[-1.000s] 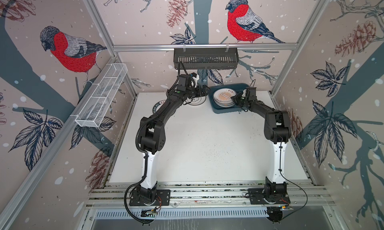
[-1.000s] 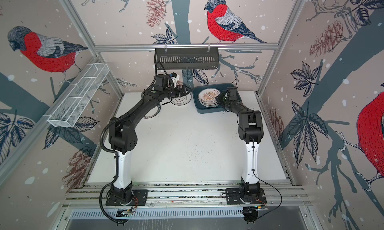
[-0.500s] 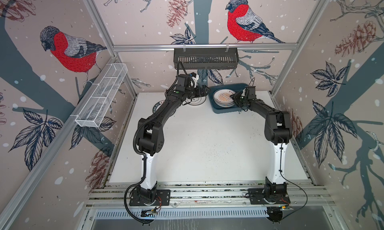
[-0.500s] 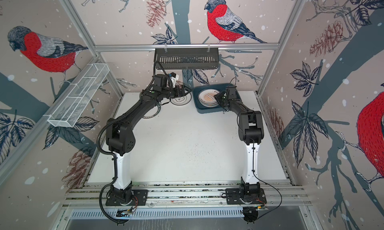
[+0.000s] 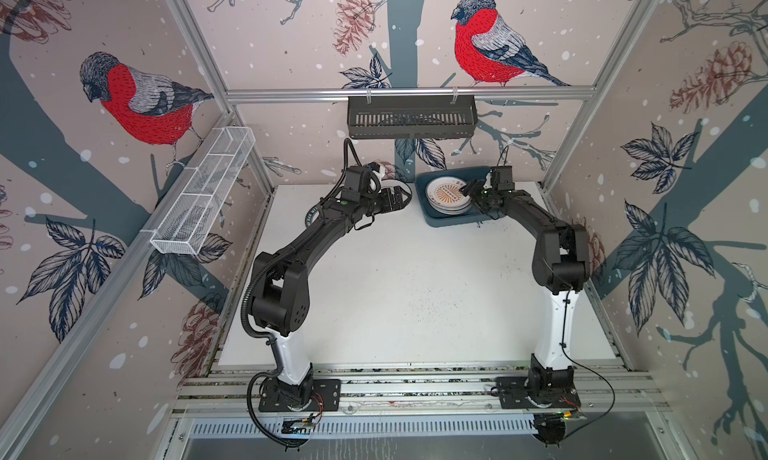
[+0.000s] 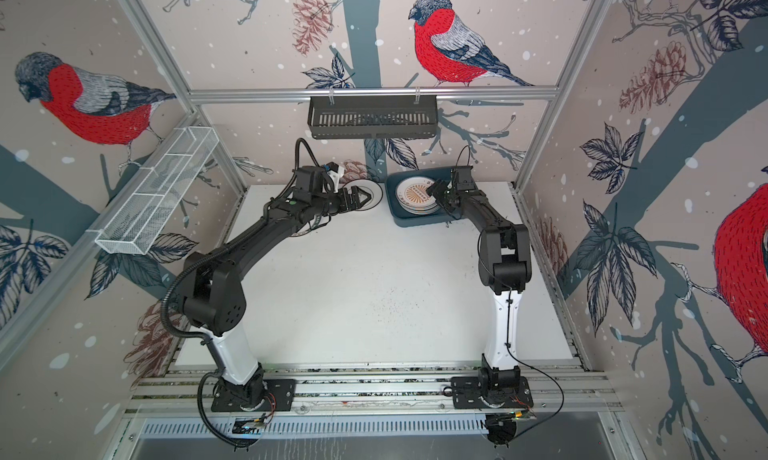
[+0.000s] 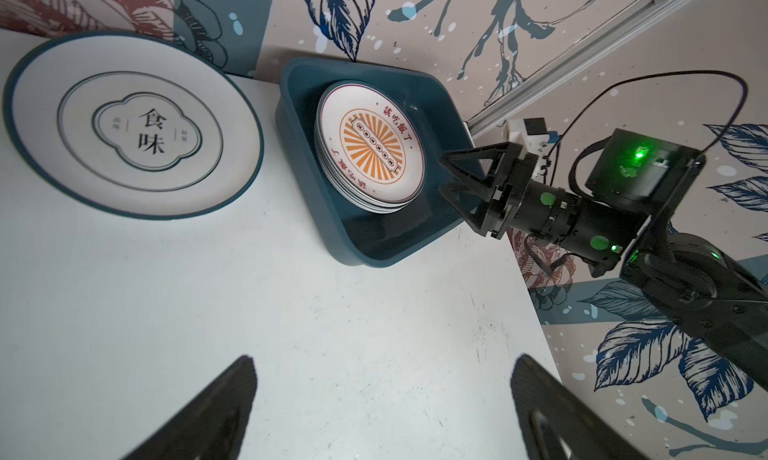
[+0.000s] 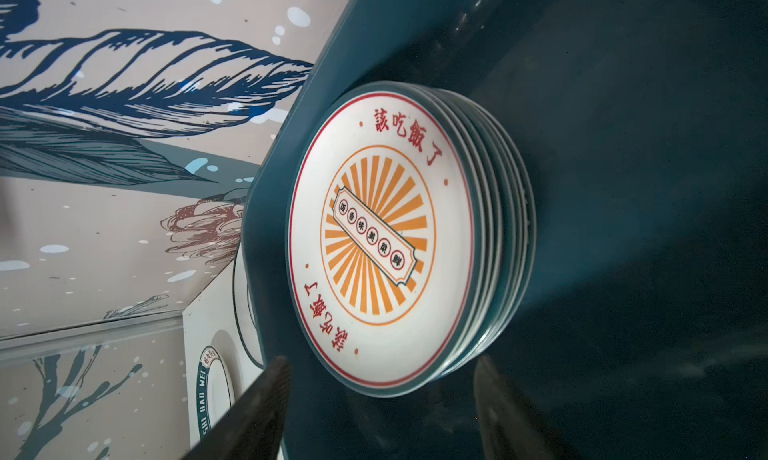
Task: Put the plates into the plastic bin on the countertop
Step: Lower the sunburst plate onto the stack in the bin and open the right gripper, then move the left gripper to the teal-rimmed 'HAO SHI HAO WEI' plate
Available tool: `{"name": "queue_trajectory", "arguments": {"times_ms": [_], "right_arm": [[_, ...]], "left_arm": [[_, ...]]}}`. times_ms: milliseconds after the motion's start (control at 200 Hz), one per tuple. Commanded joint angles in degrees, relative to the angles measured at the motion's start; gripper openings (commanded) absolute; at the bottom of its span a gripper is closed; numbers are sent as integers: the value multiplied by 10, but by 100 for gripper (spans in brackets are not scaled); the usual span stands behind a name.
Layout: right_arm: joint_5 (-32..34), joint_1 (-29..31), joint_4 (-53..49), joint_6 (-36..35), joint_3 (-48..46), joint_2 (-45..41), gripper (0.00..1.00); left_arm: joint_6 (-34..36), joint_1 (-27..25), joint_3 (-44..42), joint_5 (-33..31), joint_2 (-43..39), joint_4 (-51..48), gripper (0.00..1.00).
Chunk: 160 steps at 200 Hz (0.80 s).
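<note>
- The white speckled countertop [image 5: 395, 296] is boxed in by bird-papered walls [image 5: 291, 63]. The plastic bin [image 7: 303, 188] sits at its far edge against the back wall.
- A stack of plates [image 7: 370, 146] lies flat in the bin, an orange sunburst plate on top.
- The right gripper [image 7: 444, 174] hangs over the bin with its jaws parted and nothing between them. The stack's rim is just ahead of the tips and apart from them.
- The stack is not square: in the right wrist view the lower plates step out sideways. A tip dragged across the top rim could slide or tilt that plate.
- The bin's wall lies just below and behind the right jaws, so a low pull-back might hook it and shove the bin.
- The left gripper [image 7: 383, 360] has its jaws wide and empty. A teal-rimmed plate [image 7: 133, 125] lies flat on the countertop below them, ahead and to the left, with the bin straight ahead.
- That plate offers only a thin rim to grip. A finger that misses under it would likely push the plate toward the wall or the bin.
- Both pairs of jaws are near the bin, so the left could meet the right there when it carries a plate in.
- A lettered-rim plate [image 8: 210, 391] also waits outside the bin.
</note>
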Motion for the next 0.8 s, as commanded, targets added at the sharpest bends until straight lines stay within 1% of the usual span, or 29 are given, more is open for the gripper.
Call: {"name": "queue_trajectory", "arguments": {"times_ms": [0, 200, 370, 460, 530, 630, 735, 795], "right_arm": [[-5, 1, -12, -36, -11, -17, 72], [-19, 10, 16, -62, -60, -61, 80], [-30, 18, 62, -82, -114, -116, 89], [-40, 19, 88, -84, -143, -144, 93], [-72, 23, 111, -95, -156, -161, 94], [-97, 35, 126, -114, -160, -179, 100], [-116, 47, 147, -123, -155, -188, 100], [-141, 49, 162, -118, -149, -186, 100]], "left_arm": [[-14, 2, -30, -44, -26, 21, 96], [-63, 8, -94, -122, -63, -4, 96], [-93, 31, -153, -145, -87, -2, 96], [-111, 59, -173, -141, -93, -9, 96], [-120, 81, -192, -139, -99, -9, 95], [-127, 117, -225, -137, -110, 7, 95], [-149, 161, -251, -137, -113, 8, 94], [-165, 188, -267, -128, -117, 8, 94]]}}
